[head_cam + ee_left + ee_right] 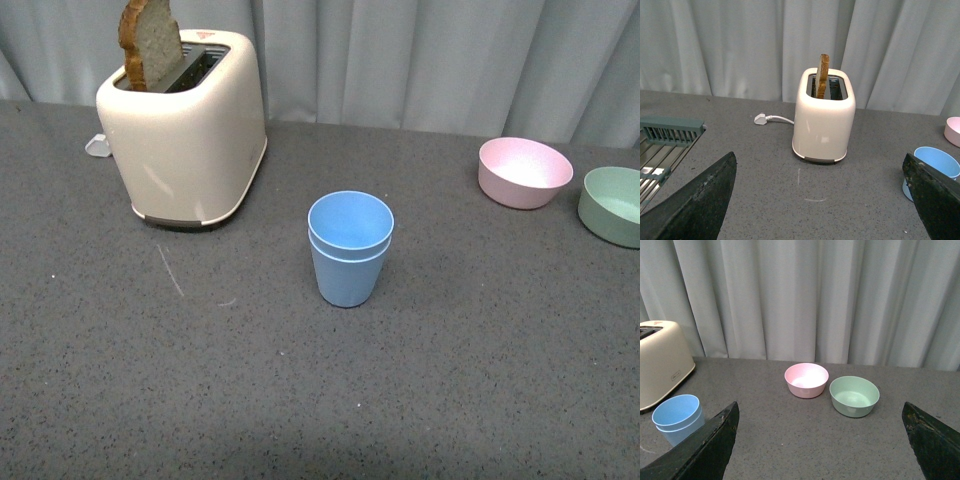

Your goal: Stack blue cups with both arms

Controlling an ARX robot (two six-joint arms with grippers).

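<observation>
Two blue cups (349, 250), one nested inside the other. Two bowls: one pink bowl (524, 172) and one green bowl (612, 206). One toaster (185, 125), holding one slice of bread (151, 42). One plug (761, 119) on a white cord. One rack (665, 145) at the counter's (300, 390) edge.

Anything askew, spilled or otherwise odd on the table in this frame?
Little stands out. The blue cups sit nested and upright, nothing spilled. A bread slice sticks up out of the toaster, whose plug lies loose on the table, unplugged. Faint pale scuffs mark the surface in front of the toaster.
</observation>
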